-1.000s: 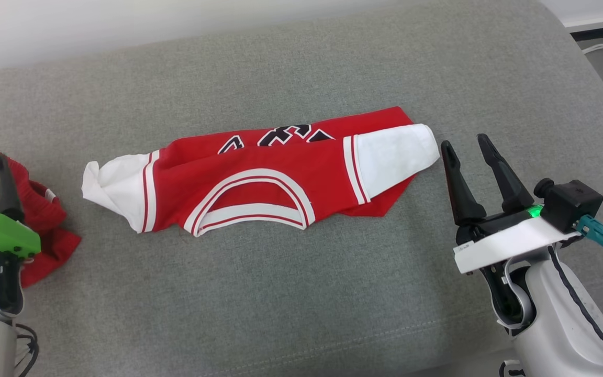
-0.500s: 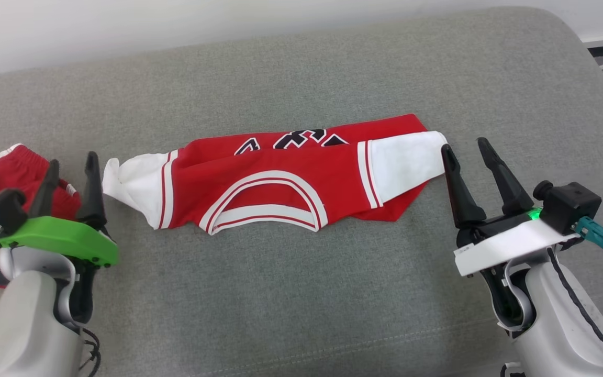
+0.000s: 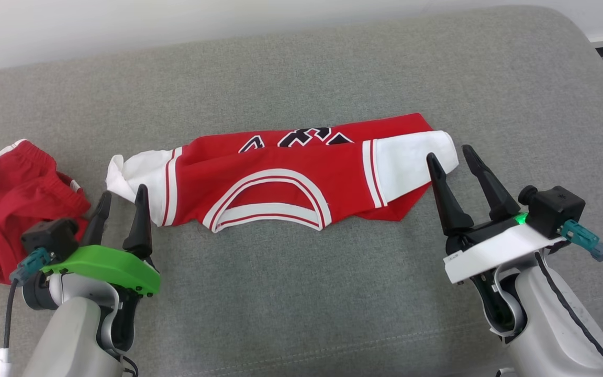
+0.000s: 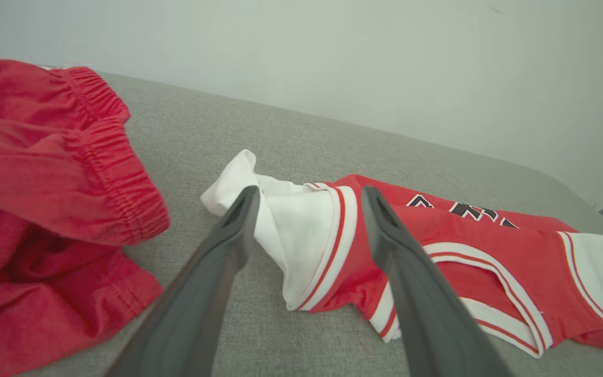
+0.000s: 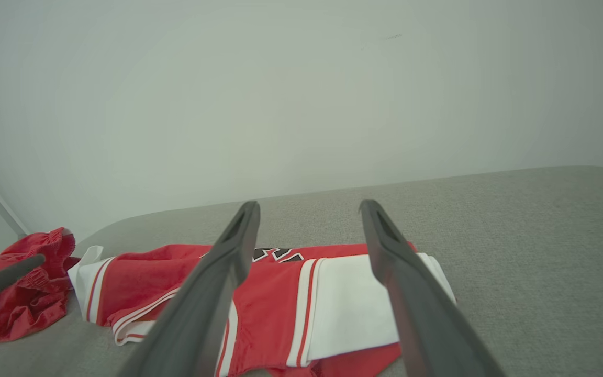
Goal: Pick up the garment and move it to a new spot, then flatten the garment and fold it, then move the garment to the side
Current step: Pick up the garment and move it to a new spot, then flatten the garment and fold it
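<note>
Left end effector [image 3: 123,191]: fingers spread, nothing held, tips just short of the rumpled white sleeve [image 3: 134,173] directly ahead of it.

Right end effector [image 3: 448,152]: fingers spread, empty, tips at the edge of the flat white sleeve [image 3: 411,157] (contact cannot be confirmed).

The red jersey [image 3: 280,178] lies between the two end effectors, stretched sideways, neckline nearest the robot and lettering half hidden along its far edge. A crumpled pair of red shorts [image 3: 13,199] sits to the outer side of the left end effector, apart from the jersey. All rest on a grey cushion [image 3: 301,293].

Assessment: the jersey appears relocated, roughly flattened and doubled over once. Tidying the sleeves, further folding and moving it aside look outstanding.

Count: two end effectors, one jersey, two sleeves, one pair of shorts.
</note>
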`<state>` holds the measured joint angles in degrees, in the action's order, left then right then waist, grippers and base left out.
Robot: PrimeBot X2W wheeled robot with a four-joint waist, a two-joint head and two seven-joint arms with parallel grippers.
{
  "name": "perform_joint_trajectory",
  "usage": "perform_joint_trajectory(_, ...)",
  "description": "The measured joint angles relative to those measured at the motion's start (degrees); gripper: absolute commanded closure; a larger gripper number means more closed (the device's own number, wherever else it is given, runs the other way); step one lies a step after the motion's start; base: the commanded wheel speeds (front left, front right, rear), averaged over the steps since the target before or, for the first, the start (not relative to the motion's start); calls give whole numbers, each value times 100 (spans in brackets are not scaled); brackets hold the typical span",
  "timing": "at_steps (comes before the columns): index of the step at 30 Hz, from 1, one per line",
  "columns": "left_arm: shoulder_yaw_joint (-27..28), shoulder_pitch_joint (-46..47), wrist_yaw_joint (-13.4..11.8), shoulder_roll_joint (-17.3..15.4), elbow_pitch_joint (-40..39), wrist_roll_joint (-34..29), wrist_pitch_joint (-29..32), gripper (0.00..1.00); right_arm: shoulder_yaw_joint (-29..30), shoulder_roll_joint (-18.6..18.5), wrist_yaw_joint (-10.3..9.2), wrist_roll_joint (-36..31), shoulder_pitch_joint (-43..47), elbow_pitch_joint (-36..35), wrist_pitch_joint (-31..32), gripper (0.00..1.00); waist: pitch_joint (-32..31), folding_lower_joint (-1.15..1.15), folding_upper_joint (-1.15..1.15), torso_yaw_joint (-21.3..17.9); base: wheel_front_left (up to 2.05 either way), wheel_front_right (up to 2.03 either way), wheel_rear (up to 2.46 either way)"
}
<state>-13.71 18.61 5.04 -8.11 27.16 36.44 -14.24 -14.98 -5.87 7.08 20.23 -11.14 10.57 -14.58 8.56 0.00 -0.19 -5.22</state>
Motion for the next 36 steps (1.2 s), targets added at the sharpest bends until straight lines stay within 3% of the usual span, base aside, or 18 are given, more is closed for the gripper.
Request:
perform_joint_trajectory(27, 67, -107, -9, 5, 539, 143, 64, 0, -576, -68, 0, 57, -38, 107, 0, 0, 189, 0, 0, -275, 0, 0, 0)
perform_joint_trajectory(36, -112, 29, -16, 107, 466, 83, 59, 0, -777, -81, 4, 51, -301, 91, 0, 0, 267, 0, 0, -42, 0, 0, 0)
